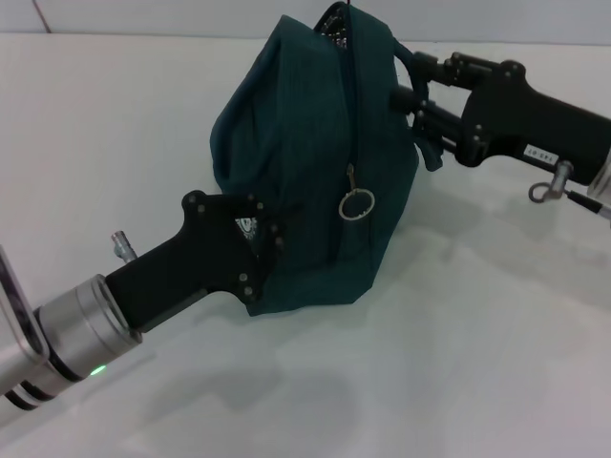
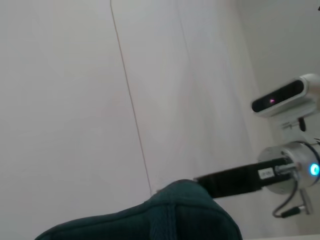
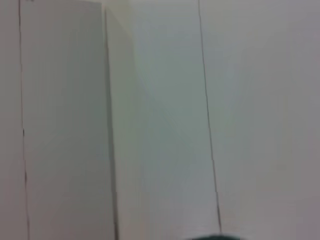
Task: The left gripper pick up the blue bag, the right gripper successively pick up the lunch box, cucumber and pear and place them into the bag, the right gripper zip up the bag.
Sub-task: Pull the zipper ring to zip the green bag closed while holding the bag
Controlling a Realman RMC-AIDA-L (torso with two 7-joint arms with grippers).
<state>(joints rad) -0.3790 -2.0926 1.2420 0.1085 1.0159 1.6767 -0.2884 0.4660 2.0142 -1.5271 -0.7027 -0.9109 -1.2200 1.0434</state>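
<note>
Blue bag stood mid-counter. Left tool met its near-left lower side; right tool met its upper right.

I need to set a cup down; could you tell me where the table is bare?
Bare table lies in front of the blue bag and far left of it. It is crowded at the bag's sides, where the left gripper and right gripper press in.
</note>
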